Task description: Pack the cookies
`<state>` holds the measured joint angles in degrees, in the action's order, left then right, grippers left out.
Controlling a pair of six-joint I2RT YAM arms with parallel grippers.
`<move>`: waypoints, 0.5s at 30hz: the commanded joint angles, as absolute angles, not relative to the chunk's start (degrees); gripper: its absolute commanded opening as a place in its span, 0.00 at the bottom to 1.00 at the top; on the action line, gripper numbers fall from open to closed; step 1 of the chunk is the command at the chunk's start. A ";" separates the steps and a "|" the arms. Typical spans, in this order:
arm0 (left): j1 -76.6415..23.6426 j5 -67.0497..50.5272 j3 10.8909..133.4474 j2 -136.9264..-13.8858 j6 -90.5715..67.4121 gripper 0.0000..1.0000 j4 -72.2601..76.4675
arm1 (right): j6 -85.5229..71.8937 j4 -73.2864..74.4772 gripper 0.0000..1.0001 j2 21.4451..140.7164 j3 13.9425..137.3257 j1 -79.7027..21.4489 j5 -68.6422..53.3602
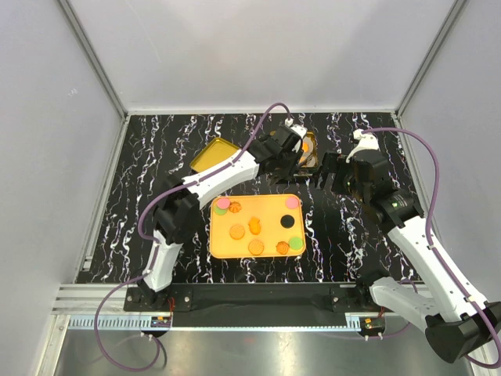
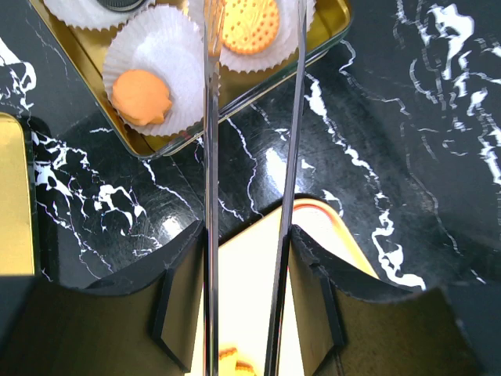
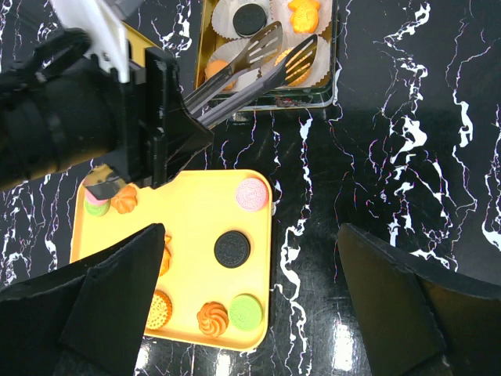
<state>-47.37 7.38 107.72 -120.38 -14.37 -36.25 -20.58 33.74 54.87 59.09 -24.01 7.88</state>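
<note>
Steel tongs (image 2: 210, 157) are clamped between the fingers (image 2: 184, 301) of the left end effector (image 2: 249, 294). Their two blades stand apart and reach out over a gold tin (image 3: 332, 63) lined with white paper cups (image 2: 168, 47). Between the blade tips a round golden biscuit (image 2: 249, 27) lies in one cup; whether the blades touch it I cannot tell. The next cup holds an orange cookie (image 2: 141, 95), and a black cookie (image 3: 251, 16) sits in a cup farther back. Beside this, the right end effector (image 3: 249, 235) hovers with its jaws spread wide and nothing between them, above the right part of a yellow tray (image 3: 196, 211) that lies near the tin. Loose cookies (image 3: 232, 248) lie flat and scattered on that tray: orange, pink, green and one black. Tin and tray rest on a black marbled worktop (image 3: 407, 117), with a gold lid (image 1: 215, 155) left of the tin.
</note>
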 commanded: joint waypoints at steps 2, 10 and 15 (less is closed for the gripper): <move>-47.20 5.54 107.67 -112.94 -14.24 0.47 -31.73 | -20.04 31.99 1.00 54.23 59.15 -24.17 8.17; -45.97 5.10 103.37 -104.96 -15.73 0.45 -30.41 | -20.13 32.08 1.00 53.96 59.41 -24.17 8.26; -43.16 6.24 96.08 -97.92 -17.84 0.45 -28.83 | -20.13 32.17 1.00 53.96 59.68 -24.17 7.91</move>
